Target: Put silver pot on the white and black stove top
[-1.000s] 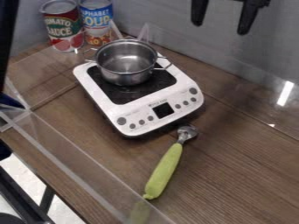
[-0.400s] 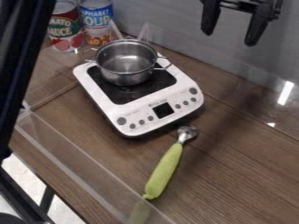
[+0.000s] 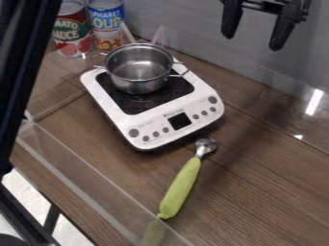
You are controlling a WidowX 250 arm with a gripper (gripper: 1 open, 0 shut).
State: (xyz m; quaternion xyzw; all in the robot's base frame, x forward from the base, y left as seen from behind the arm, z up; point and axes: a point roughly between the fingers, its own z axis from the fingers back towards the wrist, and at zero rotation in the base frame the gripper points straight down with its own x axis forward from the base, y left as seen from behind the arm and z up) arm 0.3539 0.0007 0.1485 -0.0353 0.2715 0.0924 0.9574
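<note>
Pot [image 3: 139, 67] of shiny steel sits on the black glass of the white stove top [image 3: 154, 113], toward the back, lid absent, its loop handles out to the sides. Nothing on the counter [image 3: 264, 163] has shifted in the past second; the only change is overhead, where the gripper [image 3: 257, 24] has moved a little, lower and farther into sight, and has since paused. For the task, that leaves the pot where it was asked to go, and the job looks complete. The gripper hangs at the upper right, fingers pointing down, spread as wide as they go, with nothing between them. It stands well apart from the pot, a pose that suggests no further touch is needed.
</note>
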